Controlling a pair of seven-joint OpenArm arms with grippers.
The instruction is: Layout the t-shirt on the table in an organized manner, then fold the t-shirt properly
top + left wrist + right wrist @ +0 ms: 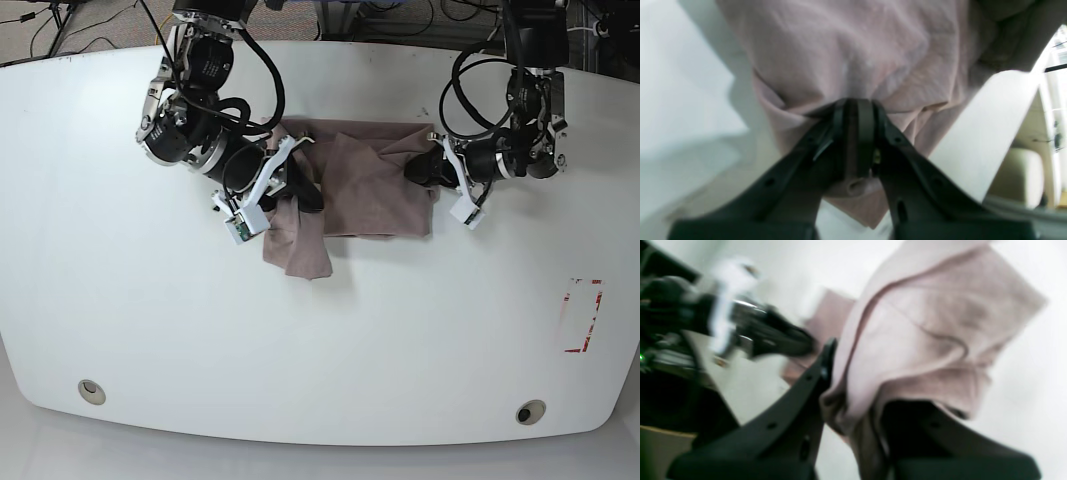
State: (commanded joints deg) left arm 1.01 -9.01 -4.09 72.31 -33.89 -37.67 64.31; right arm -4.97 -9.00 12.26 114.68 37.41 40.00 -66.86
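Closest to the lens, the left claw (857, 106) is pinched tight on a gathered fold of the t-shirt (846, 53), cloth bunching out past its tips and hanging below them. The right claw (853, 386) has fabric draped between and over its fingers; blur hides how far it is closed. From above, the t-shirt (365, 195) lies crumpled on the counter (320, 350) between the 2 claws, 1 flap trailing toward the near edge beside the right claw (290, 185). Soft, light, limp cloth: it will likely sag and wrinkle, so hems or shoulder seams look like the best places to grip.
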